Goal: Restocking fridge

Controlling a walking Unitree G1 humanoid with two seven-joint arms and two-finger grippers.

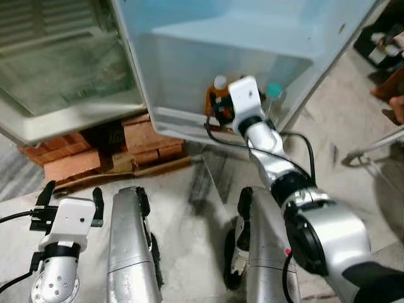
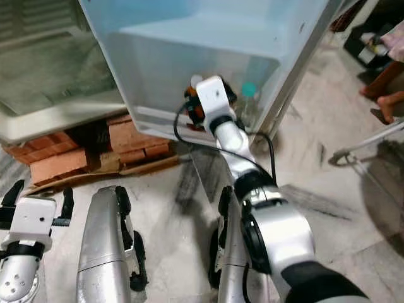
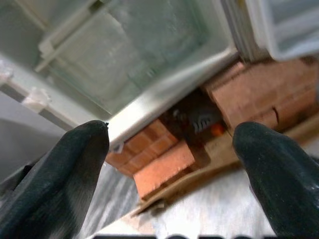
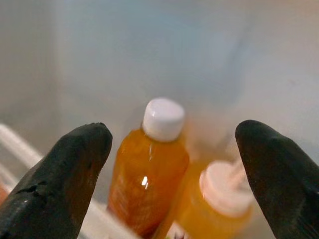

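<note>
Jaws apart, the right gripper (image 4: 172, 149) faces two white-capped orange juice bottles (image 4: 149, 164) standing in the white fridge-door shelf (image 1: 183, 120), apparently just stocked.

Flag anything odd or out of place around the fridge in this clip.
The fridge rests on stacked bricks rather than the floor, with cardboard under them. In the door shelf, two orange bottles stand upright, nothing spilled. The right end effector is open before them.
</note>
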